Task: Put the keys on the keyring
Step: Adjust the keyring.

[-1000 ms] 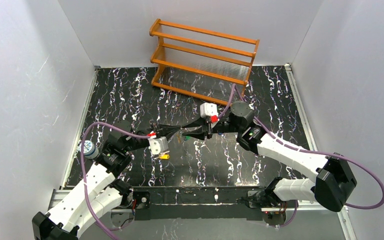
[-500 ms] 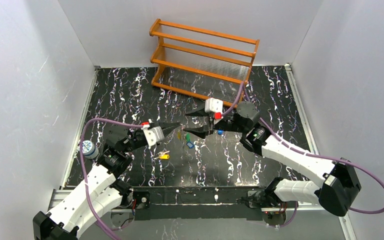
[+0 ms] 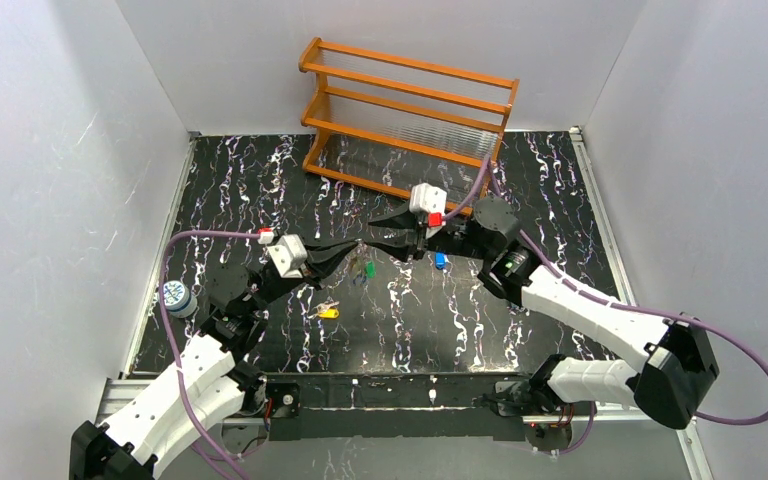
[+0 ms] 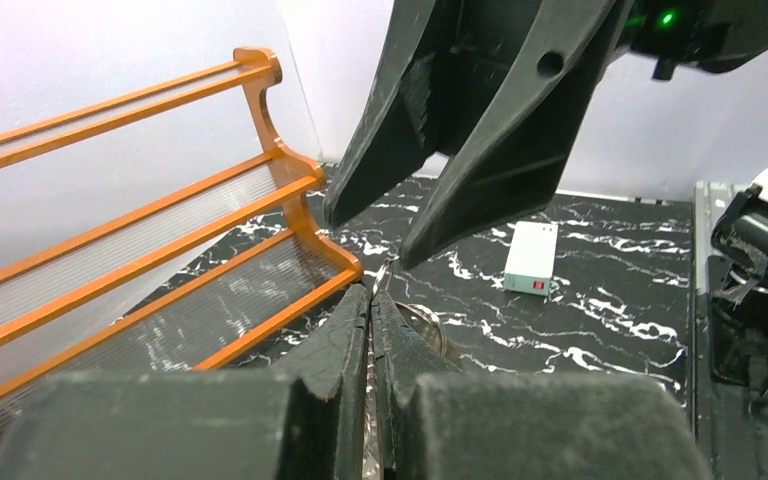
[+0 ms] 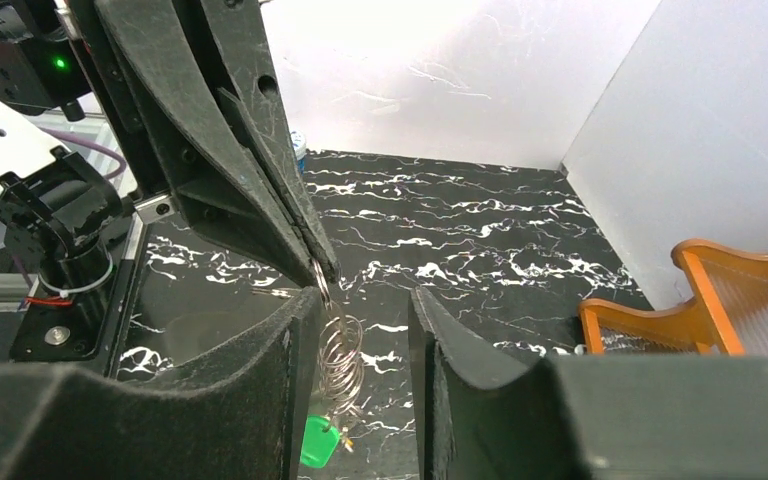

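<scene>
Right wrist shows you the left fingers [image 5: 260, 200] pinching the keyring [image 5: 341, 365], a green key [image 5: 317, 441] at its bottom; the right fingers [image 5: 250, 370] are spread apart.

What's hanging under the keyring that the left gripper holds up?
A green key dangles from the keyring, which the left gripper pinches. A finger of the right gripper hides whatever hangs beside it.

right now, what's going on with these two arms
The left gripper is shut on the keyring, holding it off the table with a green key hanging from its coils. The right gripper is open, straddling the keyring without gripping it. A blue key and a yellow key lie loose on the table.
</scene>
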